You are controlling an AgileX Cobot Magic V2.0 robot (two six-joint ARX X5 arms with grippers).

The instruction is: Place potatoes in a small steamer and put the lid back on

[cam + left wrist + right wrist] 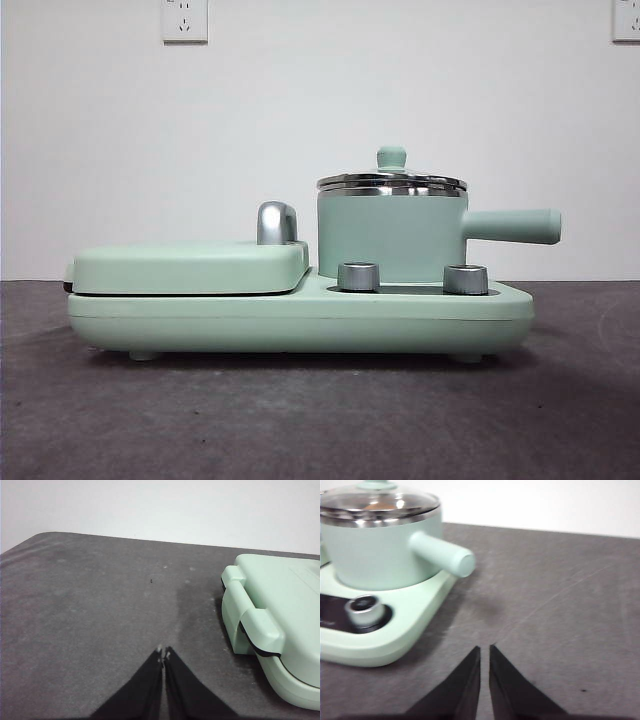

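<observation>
Front view, lid [391, 180] on small steamer [392, 236], contents hidden

A plain white wall [320, 100] with two sockets [184, 20] rises behind the grey table [300, 420].

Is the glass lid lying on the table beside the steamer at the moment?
No, the lid sits closed on the steamer's steel rim, knob upward.

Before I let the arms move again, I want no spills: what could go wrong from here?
The lid sits on the small steamer, loose by the look of it; a bump could slide it off. The steamer's handle juts toward the right end effector, so a careless sweep might knock the pot. The left end effector waits beside the grill plate.
</observation>
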